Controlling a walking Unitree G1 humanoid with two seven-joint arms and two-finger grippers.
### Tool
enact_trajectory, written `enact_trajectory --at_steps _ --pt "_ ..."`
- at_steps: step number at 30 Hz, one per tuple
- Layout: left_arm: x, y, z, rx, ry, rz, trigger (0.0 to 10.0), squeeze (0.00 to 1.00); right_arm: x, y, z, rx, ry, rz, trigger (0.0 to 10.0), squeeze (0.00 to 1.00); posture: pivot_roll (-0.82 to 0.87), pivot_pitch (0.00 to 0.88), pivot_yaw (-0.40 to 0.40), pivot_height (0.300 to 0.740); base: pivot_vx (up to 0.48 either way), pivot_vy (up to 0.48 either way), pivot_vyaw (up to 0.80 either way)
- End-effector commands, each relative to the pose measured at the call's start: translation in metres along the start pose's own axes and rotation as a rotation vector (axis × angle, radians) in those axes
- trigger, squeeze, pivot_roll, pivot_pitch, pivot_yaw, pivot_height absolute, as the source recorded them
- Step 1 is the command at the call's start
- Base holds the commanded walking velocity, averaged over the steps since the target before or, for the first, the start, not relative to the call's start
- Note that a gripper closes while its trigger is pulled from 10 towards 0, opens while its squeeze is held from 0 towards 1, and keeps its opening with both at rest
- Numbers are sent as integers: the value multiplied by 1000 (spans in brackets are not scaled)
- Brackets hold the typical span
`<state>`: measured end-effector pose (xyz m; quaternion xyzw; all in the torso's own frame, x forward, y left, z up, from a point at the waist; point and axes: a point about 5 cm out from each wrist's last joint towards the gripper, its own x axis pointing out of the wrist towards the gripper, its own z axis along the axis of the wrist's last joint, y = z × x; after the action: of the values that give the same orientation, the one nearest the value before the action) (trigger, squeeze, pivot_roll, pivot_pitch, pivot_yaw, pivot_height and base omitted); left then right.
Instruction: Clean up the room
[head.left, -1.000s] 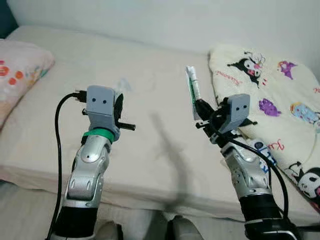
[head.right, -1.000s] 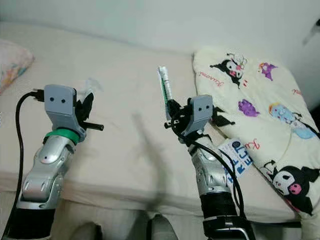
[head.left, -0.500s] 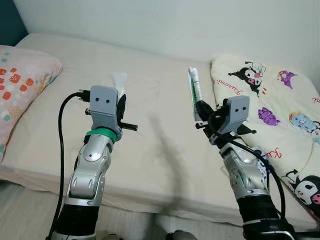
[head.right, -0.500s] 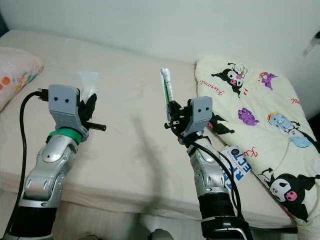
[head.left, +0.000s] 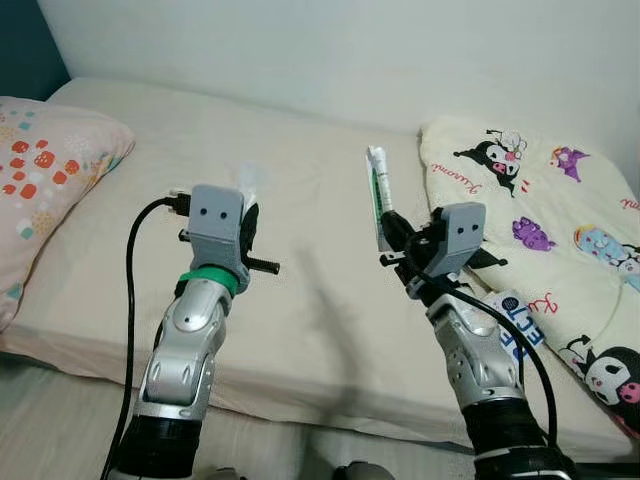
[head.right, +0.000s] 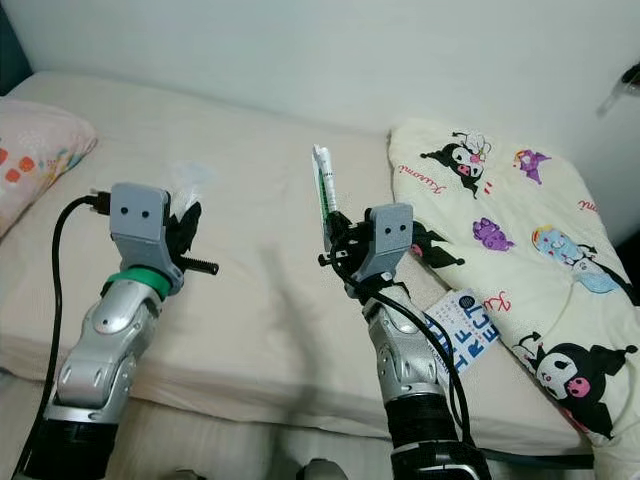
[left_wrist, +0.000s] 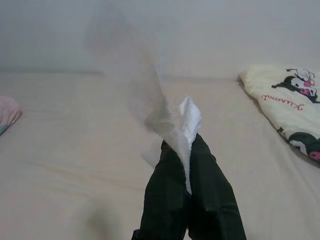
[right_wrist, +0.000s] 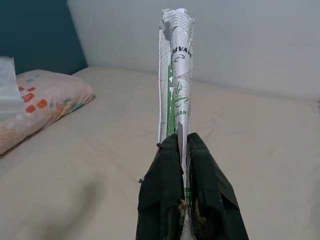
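I am holding my right gripper (right_wrist: 187, 150) raised over the bed (head.left: 300, 300), its two black fingers pressed together on the lower end of a long, flat wrapper (head.left: 378, 200), white with green print and a crimped top, thin and foil-like by its sheen. The wrapper's long axis is running straight on from the fingers, lying about level ahead of the gripper, so wherever it is going, I judge it will have to be tipped end-first. My left gripper (left_wrist: 190, 165) is up at about the same height, well apart from the right, its fingers pinching a crumpled scrap (left_wrist: 182, 122) of thin white film or tissue that is sticking up past the tips, limp and half see-through. Both pieces are already off the bed and in the air, each in the arm on its own side. Beyond the hands, the beige sheet is lying smooth and soft; a pink pillow (head.left: 45, 160) with orange and red spots is sitting at the far left, and a pale yellow blanket (head.left: 540, 210) printed with cartoon figures is spread at the right, with a white-and-blue label (head.right: 465, 325) lying on the sheet at its edge just beside my right forearm.
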<state>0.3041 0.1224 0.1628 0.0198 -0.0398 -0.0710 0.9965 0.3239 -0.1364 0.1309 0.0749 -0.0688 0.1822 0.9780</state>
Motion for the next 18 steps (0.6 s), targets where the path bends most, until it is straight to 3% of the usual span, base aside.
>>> enact_trajectory --at_steps 1,4,6,9,18 --pt "-3 -3 -2 5 4 -15 10000 0 -3 -1 -2 -5 1 -14 10000 0 -3 0 -32 730 -319 0 0" --pt "-3 -3 -2 5 3 -15 10000 0 -3 -2 -2 -19 7 -24 10000 0 -4 0 -31 730 -319 0 0" --pt "-3 -3 -2 6 3 -15 10000 0 -2 -3 -2 -15 3 -37 10000 0 -3 0 -30 730 -319 0 781" --pt "-3 -2 -2 6 5 -16 10000 0 -1 -6 1 63 -23 -73 10000 0 -2 0 -27 730 -319 0 715" --pt "-2 -2 -2 10 6 -19 10000 0 -1 -6 3 107 -34 -73 10000 0 -2 0 -21 730 -315 0 0"
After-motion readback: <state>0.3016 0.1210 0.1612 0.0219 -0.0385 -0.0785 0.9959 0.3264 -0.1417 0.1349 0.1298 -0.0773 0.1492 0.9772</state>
